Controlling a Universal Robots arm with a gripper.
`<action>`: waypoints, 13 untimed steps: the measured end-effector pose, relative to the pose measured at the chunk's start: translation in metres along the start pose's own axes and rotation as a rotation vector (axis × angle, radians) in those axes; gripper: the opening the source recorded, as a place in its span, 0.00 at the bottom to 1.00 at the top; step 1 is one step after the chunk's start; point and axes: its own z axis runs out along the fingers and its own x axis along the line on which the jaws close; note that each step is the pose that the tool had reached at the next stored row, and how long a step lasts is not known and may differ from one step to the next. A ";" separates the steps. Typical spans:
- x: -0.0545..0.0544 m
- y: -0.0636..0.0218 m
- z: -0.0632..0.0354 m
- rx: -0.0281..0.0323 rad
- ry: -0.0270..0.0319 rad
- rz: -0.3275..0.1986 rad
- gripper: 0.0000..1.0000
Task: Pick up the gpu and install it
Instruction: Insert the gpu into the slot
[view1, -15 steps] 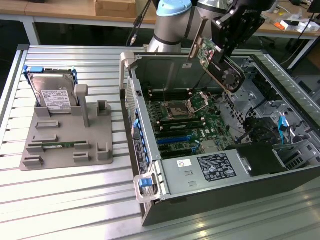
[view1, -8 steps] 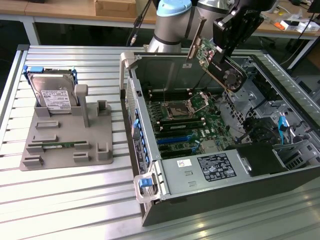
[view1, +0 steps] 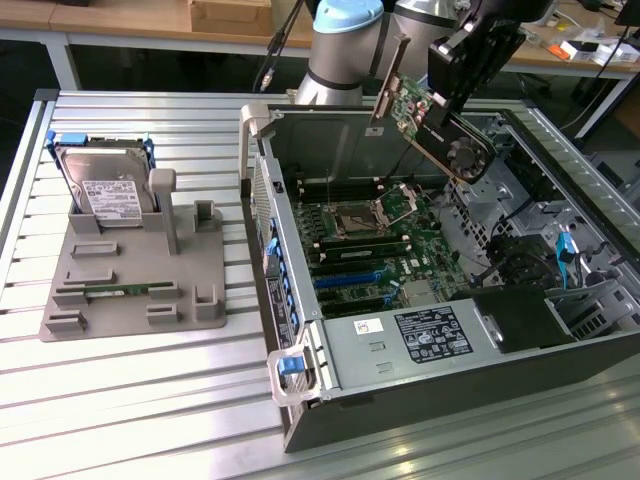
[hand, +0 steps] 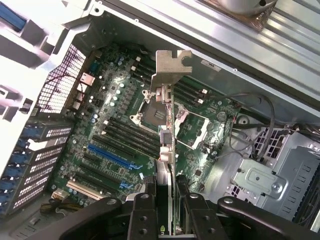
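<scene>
Your gripper (hand: 167, 195) has its two fingers (hand: 144, 212) clenched on the gpu (hand: 166, 142), pinching the thin card edge-on with its metal bracket (hand: 173, 65) pointing away from the wrist. In the exterior view the card hangs tilted in the air over the open computer case (view1: 400, 395), above the motherboard (view1: 365, 250) and touching nothing there; the CPU socket (hand: 156, 107) lies roughly beneath it.

Watch the tilt. I judge that a card brought down at that slant would meet a slot with one corner first, scraping the board or jamming part-way. The bracket could also catch on the case wall if it is not lined up with its opening. The grip is on a narrow edge, so a knock could make the card pivot between the pads. Loose cables (hand: 250, 107) lie beside the board and might snag.

Counted: one gpu, one gripper with two fingers, one case, one motherboard, one long blue slot (hand: 112, 157) that I can make out, and one hard drive (view1: 105, 190) standing on one grey fixture (view1: 135, 275), well apart from the case
</scene>
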 end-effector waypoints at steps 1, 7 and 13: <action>0.000 0.0000 0.0000 0.0000 0.0002 -0.003 0.27; 0.000 0.0000 0.0000 -0.0010 0.0021 -0.045 0.27; 0.000 -0.0001 0.0000 -0.0023 0.0043 -0.096 0.27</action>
